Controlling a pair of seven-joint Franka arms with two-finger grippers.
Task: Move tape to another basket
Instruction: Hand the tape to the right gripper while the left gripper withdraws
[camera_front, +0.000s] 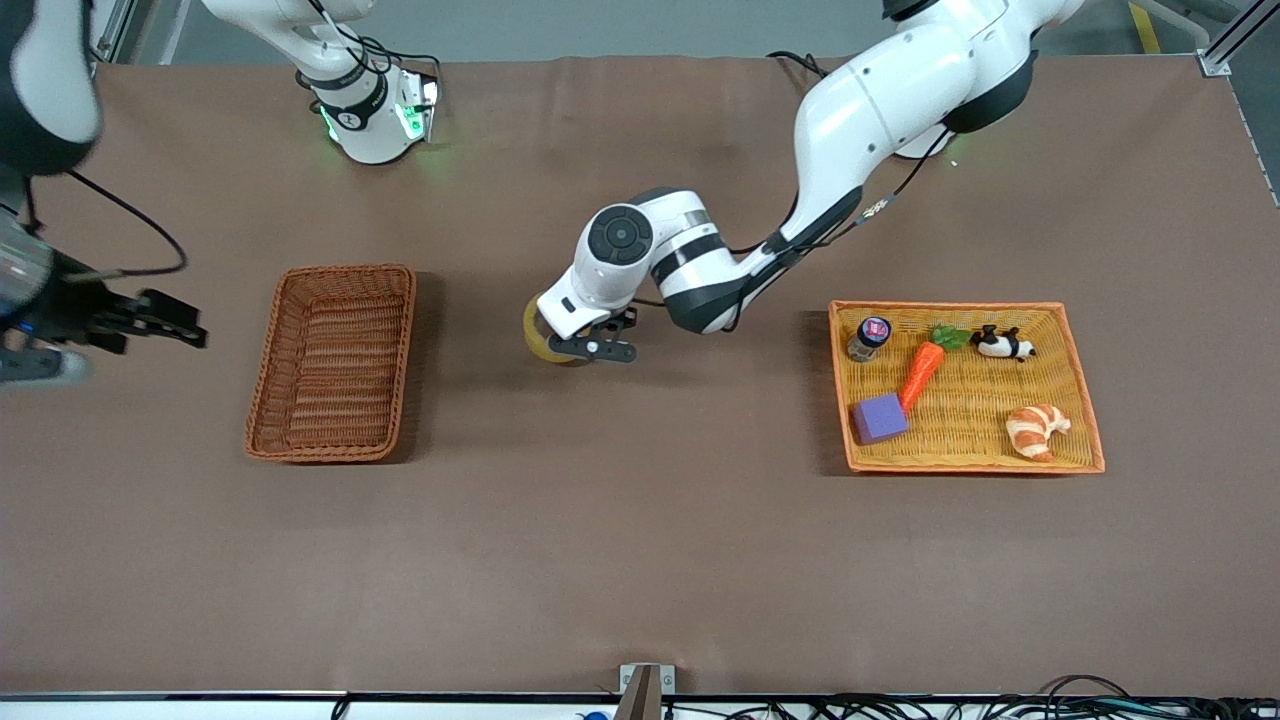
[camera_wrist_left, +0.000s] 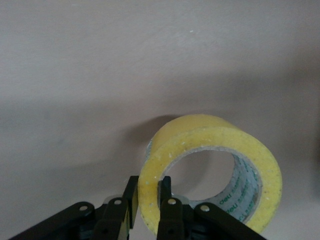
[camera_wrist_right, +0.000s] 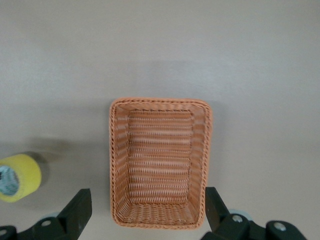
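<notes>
While the left gripper (camera_front: 597, 349) hangs over bare table between the two baskets, note that its fingers (camera_wrist_left: 169, 212) are closed narrowly on the wall of the tape (camera_front: 545, 338), one finger outside the ring and one inside the grey core. This pinch on the wall, as the left wrist view shows, lets the roll hang from one side with its open centre clear, so you can judge that it needs only a small release to drop free. The tape is therefore off the table and in transit, not yet over the reddish-brown basket (camera_front: 333, 363), which lies toward the right arm's end of the table and holds nothing. The orange tray (camera_front: 1088, 400), toward the left arm's end, holds a carrot (camera_front: 921, 372), a purple block (camera_front: 879, 418), a croissant (camera_front: 1036, 430), a small jar (camera_front: 868, 338) and a panda toy (camera_front: 1001, 344). The right gripper (camera_wrist_right: 148, 215) moves high over the table beside the reddish-brown basket with its fingers spread wide and nothing between them; you should expect it to take the tape after the left arm sets it down on the table between the baskets. Judge the carry as roughly half complete, with placement and release outstanding.
</notes>
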